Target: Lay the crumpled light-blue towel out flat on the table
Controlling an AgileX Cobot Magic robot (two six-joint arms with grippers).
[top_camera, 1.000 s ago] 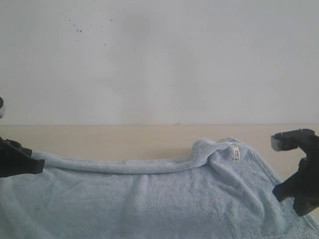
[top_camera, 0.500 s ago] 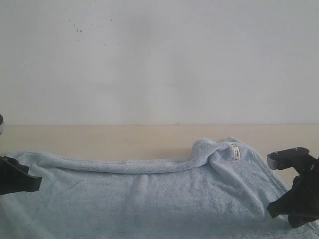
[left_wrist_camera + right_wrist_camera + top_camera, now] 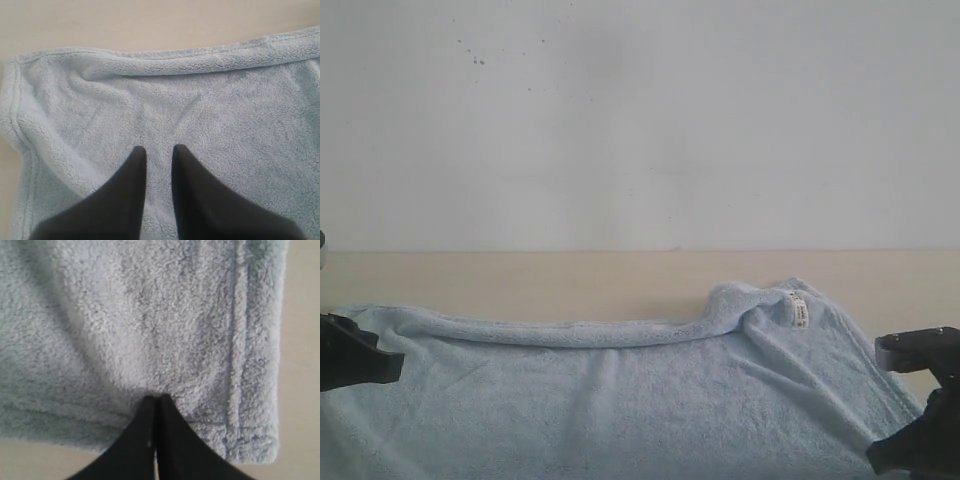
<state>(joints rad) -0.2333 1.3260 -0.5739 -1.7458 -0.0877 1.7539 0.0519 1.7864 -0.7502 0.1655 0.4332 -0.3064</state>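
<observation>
The big light-blue towel (image 3: 620,380) lies on the bench (image 3: 520,280), close to the white wall (image 3: 640,120). It is spread wide from side to side. Its far edge is rolled into a long soft ridge. Near the right end the cloth bunches up into a hump, and a small white label (image 3: 799,312) sits on that hump. The left claw (image 3: 158,150) is held up over the left part of the towel, near a corner with a stitched edge. Its two black fingers (image 3: 125,200) stand just a little apart, with a thin strip of blue fluff showing in the gap. The claw is not pinching any towel. The right claw (image 3: 155,399) is over the right end of the towel, close to a stitched edge and a corner. Its fingers are pressed tight together with no gap. The tips touch the fluffy cloth, and small creases run out from that spot. Bare bench shows just past the towel's edge there.
</observation>
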